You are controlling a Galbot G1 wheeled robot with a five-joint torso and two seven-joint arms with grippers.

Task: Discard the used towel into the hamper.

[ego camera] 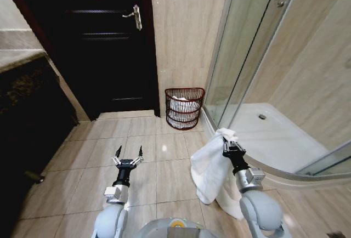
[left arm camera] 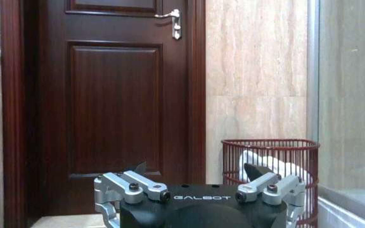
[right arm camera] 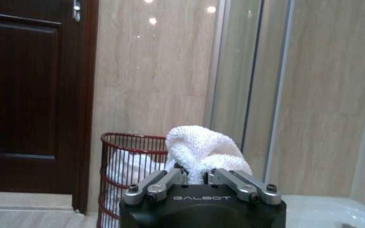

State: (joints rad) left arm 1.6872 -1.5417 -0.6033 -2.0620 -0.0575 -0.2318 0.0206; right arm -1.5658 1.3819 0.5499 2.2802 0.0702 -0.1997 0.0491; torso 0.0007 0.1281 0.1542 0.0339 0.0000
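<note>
While our left hand (ego camera: 128, 156) idles spread wide, our right hand (ego camera: 232, 148) pinches the soft, limp towel (ego camera: 208, 169) by a bunched top fold, likely light and draping freely toward the hamper (ego camera: 184, 108).

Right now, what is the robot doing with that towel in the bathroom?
The robot's right gripper is pinching a white towel, which hangs down over the tiled floor beside the shower. The left gripper is open and holds nothing, held low in front of the robot. The hamper stands ahead against the wall, between the door and the shower, with white cloth already inside. The towel is not in it yet.
</note>
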